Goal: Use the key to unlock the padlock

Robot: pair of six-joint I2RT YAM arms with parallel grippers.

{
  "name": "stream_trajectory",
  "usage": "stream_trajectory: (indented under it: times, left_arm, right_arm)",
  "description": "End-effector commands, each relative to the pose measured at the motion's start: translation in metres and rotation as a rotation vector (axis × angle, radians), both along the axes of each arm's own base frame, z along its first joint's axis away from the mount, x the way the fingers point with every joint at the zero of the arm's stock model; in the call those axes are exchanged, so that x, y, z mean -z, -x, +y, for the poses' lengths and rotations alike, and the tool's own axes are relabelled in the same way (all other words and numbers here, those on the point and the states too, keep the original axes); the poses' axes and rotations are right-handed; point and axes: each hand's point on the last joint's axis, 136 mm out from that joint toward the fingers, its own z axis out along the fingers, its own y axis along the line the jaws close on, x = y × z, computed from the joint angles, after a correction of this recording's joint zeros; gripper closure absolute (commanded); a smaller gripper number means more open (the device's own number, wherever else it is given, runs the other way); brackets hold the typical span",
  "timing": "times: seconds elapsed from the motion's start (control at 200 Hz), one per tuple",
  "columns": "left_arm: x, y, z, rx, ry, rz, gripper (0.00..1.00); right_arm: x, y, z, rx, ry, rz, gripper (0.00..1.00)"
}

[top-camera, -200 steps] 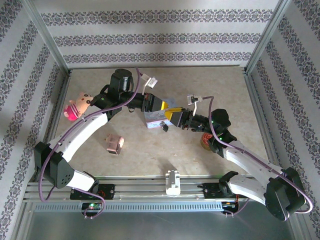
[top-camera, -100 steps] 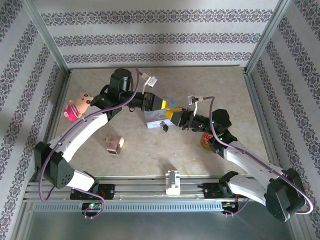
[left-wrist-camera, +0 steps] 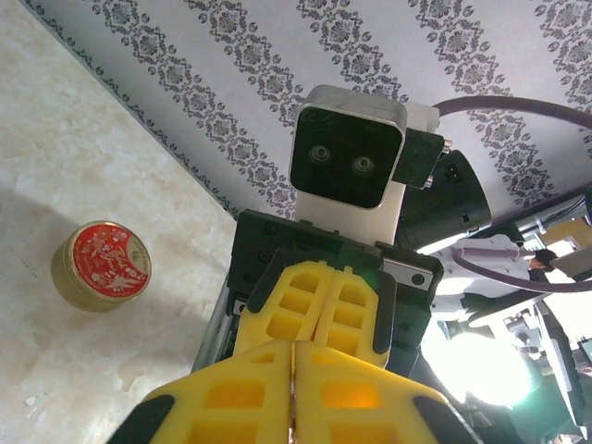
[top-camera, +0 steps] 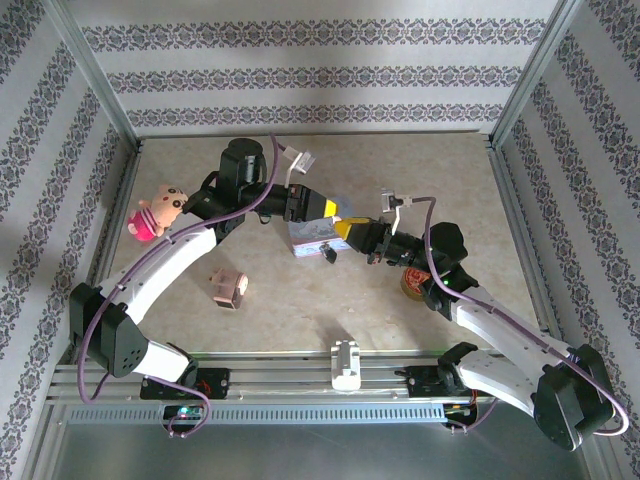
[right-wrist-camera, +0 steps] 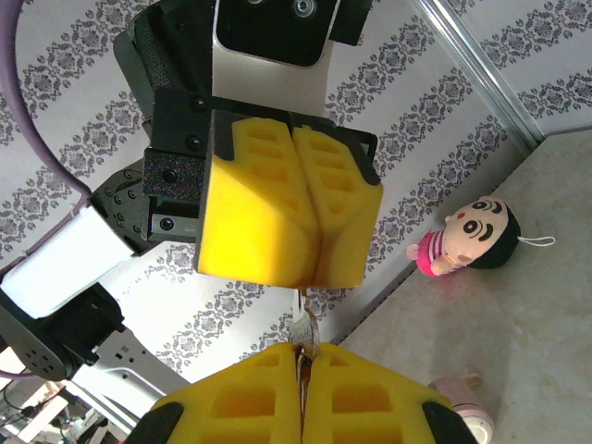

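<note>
Right tool (top-camera: 343,229) has swung in tip-to-tip against left tool (top-camera: 332,211) above mid-tabletop. Both are pinched shut; the right grips what is probably the key (right-wrist-camera: 302,326). Handover looks under way.

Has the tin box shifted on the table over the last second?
No. The tin box sits in the same spot relative to the white block on the front rail.
</note>
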Motion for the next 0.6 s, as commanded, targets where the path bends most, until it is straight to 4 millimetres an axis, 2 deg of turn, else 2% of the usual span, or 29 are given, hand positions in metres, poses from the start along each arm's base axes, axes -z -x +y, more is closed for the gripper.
stream_trajectory:
  times: [0.0, 0.04, 0.09, 0.145, 0.235, 0.32, 0.445, 0.595]
  left_arm:
    - [-0.015, -0.005, 0.004, -0.035, 0.033, -0.045, 0.64]
    - [-0.015, -0.006, 0.005, -0.051, 0.029, -0.043, 0.51]
    - [-0.014, -0.01, 0.006, -0.08, 0.02, -0.041, 0.39]
    - [-0.014, -0.015, 0.009, -0.122, 0.005, -0.042, 0.3]
    - [-0.007, -0.027, 0.018, -0.237, -0.044, -0.037, 0.18]
    - [0.009, -0.044, 0.032, -0.386, -0.128, -0.014, 0.16]
    - [0.05, -0.065, 0.062, -0.625, -0.263, 0.069, 0.19]
    - [0.096, -0.06, 0.072, -0.783, -0.438, 0.066, 0.21]
  right_arm:
    - [-0.005, -0.002, -0.007, 0.028, -0.013, -0.027, 1.0]
    - [-0.004, -0.005, -0.007, 0.036, -0.01, -0.021, 1.0]
    - [-0.001, -0.008, -0.008, 0.049, -0.006, -0.009, 1.0]
    - [-0.001, -0.012, -0.01, 0.069, -0.007, -0.006, 1.0]
    - [0.014, -0.021, -0.015, 0.118, 0.016, 0.052, 1.0]
    - [0.033, -0.033, -0.024, 0.198, 0.051, 0.123, 1.0]
    - [0.068, -0.044, -0.04, 0.318, 0.135, 0.225, 1.0]
    - [0.099, -0.045, -0.057, 0.413, 0.211, 0.309, 1.0]
